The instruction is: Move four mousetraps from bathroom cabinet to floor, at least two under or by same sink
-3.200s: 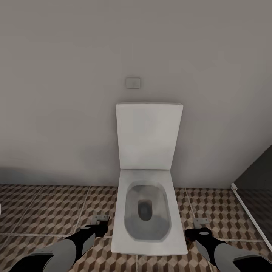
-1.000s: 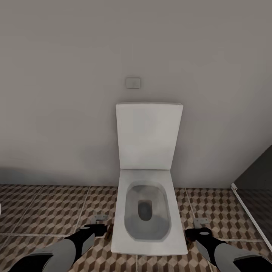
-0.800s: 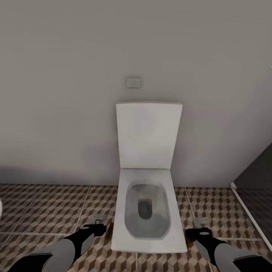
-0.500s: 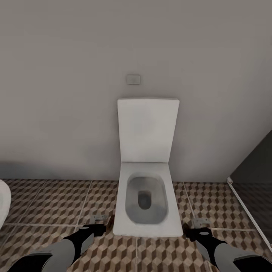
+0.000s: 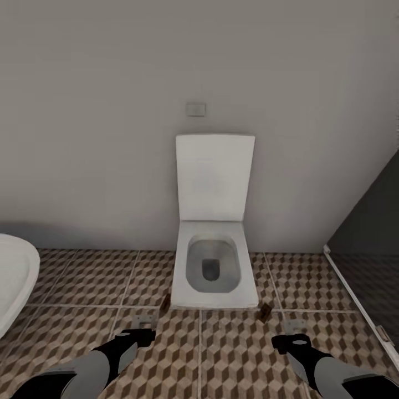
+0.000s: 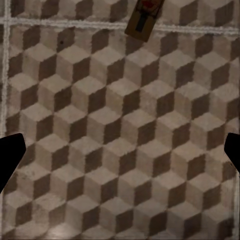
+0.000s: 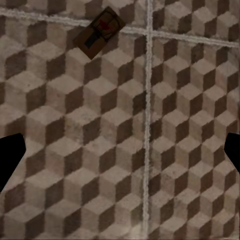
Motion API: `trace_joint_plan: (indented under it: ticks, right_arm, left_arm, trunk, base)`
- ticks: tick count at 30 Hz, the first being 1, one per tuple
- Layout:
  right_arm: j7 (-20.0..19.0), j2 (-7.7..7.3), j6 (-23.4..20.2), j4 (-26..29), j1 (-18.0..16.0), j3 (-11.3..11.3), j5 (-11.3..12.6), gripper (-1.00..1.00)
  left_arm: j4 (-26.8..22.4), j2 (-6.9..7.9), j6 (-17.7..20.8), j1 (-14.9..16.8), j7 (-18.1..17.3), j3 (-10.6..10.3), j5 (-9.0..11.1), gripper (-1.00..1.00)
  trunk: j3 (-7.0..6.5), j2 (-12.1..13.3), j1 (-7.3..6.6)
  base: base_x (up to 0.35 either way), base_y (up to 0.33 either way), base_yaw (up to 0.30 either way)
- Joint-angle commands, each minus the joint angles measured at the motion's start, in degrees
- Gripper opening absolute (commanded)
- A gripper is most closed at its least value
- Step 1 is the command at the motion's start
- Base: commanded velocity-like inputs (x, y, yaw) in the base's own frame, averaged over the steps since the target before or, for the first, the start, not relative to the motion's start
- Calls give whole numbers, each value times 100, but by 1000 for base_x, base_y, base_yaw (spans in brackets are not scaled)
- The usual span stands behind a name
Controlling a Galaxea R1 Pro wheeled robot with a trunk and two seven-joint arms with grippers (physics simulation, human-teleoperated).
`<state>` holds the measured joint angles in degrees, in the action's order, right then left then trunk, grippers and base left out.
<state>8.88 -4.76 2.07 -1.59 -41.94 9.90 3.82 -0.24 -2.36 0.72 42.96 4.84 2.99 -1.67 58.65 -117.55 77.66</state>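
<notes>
Two mousetraps (image 5: 165, 301) (image 5: 265, 313) lie flat on the bathroom floor (image 5: 83, 288) flanking the toilet (image 5: 213, 271); both grippers' (image 5: 145, 328) (image 5: 292, 331) fingers hang released, empty.

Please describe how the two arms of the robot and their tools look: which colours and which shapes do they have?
In the head view, both arms are smooth, rounded light grey shells that narrow into black wrist sections. The left tool and the right tool each end in small pale grey, flat fingers. In the wrist views the fingertips appear as plain black shapes. I see no cables and no markings.
</notes>
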Motion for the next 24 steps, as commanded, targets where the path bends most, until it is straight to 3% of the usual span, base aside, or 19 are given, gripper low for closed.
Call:
trace_joint_plan:
  ticks: [1, 24]
  right_arm:
    - [9, 2, 22, -17, -7, 47, 40, 100]
    - [9, 2, 24, -17, -7, 47, 33, 100]
  left_arm:
    - [-2, -2, 8, 2, 17, 29, -18, 100]
    - [-2, -1, 2, 2, 17, 31, -18, 100]
  trunk:
    - [4, -2, -4]
    - [4, -2, -4]
  base:
    - [-345, 0, 0]
    - [-340, 0, 0]
